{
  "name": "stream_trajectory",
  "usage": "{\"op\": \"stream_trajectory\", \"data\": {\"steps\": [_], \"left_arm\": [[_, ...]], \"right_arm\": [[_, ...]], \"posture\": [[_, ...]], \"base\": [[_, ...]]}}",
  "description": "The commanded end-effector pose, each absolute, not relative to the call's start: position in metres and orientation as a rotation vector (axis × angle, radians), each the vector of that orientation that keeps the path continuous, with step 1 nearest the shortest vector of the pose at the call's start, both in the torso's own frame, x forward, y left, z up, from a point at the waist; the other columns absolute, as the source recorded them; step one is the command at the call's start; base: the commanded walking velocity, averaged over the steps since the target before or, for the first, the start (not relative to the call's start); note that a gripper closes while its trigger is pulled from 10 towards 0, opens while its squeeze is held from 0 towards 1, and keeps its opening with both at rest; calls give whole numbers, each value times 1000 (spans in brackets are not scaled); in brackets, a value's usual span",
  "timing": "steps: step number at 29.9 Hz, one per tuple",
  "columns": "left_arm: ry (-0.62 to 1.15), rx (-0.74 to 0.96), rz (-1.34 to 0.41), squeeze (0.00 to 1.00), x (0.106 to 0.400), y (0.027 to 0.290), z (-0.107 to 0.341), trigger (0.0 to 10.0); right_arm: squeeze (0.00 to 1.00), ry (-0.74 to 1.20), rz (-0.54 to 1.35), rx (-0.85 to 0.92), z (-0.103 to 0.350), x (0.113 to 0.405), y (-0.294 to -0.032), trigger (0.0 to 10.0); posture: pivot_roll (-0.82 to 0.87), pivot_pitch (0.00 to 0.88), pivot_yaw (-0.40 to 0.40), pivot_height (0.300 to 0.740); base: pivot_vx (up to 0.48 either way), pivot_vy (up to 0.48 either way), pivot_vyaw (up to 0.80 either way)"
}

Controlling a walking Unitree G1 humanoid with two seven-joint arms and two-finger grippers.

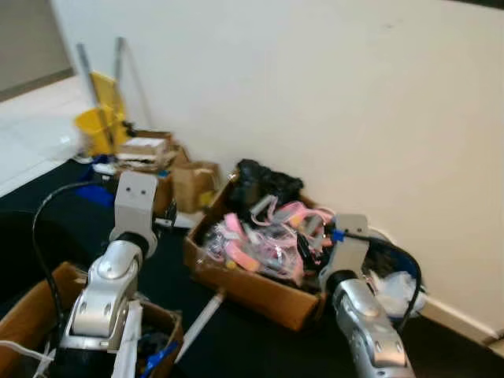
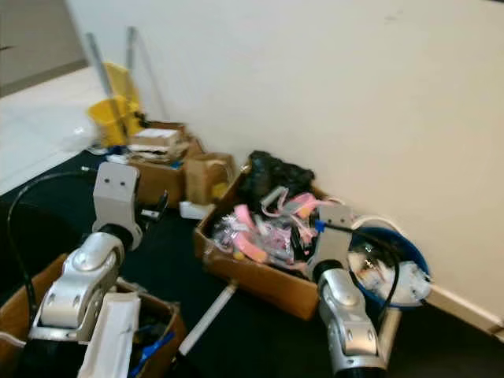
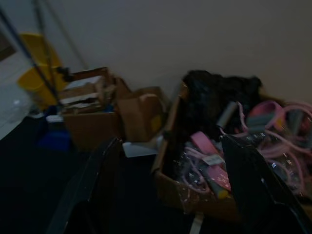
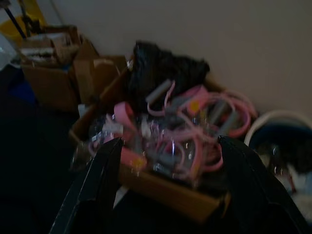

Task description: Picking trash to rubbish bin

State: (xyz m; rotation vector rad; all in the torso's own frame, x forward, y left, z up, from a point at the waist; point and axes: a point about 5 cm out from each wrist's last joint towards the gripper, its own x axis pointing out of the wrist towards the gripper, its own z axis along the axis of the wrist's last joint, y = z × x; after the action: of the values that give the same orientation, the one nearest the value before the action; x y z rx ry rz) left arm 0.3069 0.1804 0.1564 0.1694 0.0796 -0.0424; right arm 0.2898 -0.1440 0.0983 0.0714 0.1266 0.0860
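Cardboard box [image 1: 260, 279] of pink and grey clutter [image 1: 264, 240] sits on the dark floor [image 1: 236, 339] against the pale wall [image 1: 331, 87] in the left eye view, with both silver arms raised toward it and a yellow mop bucket [image 1: 98, 126] far back on the left beside smaller boxes [image 1: 169, 177]. In the right eye view the blue-and-white bin [image 2: 394, 272] stands just beside the box's right end, much plainer than from the other eye. From the left wrist, the left claw [image 3: 170, 195] hangs wide open and empty over the floor, short of the box. From the right wrist, the right claw [image 4: 168, 190] is likewise spread wide, holding nothing, framing the clutter. No writing can be read anywhere; all views are blurred.
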Motion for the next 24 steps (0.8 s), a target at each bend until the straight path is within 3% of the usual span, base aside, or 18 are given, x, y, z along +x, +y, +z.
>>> {"op": "stream_trajectory", "data": {"steps": [1,24], "left_arm": [[101,180,-46,0,306,181,151,10000],[102,170,-64,0,305,178,150,10000]], "right_arm": [[0,143,75,66,96,288,-147,10000],[0,169,52,68,95,282,-152,10000]], "posture": [[20,111,5,740],[14,125,8,740]], "base": [[0,0,-800],[0,0,-800]]}}
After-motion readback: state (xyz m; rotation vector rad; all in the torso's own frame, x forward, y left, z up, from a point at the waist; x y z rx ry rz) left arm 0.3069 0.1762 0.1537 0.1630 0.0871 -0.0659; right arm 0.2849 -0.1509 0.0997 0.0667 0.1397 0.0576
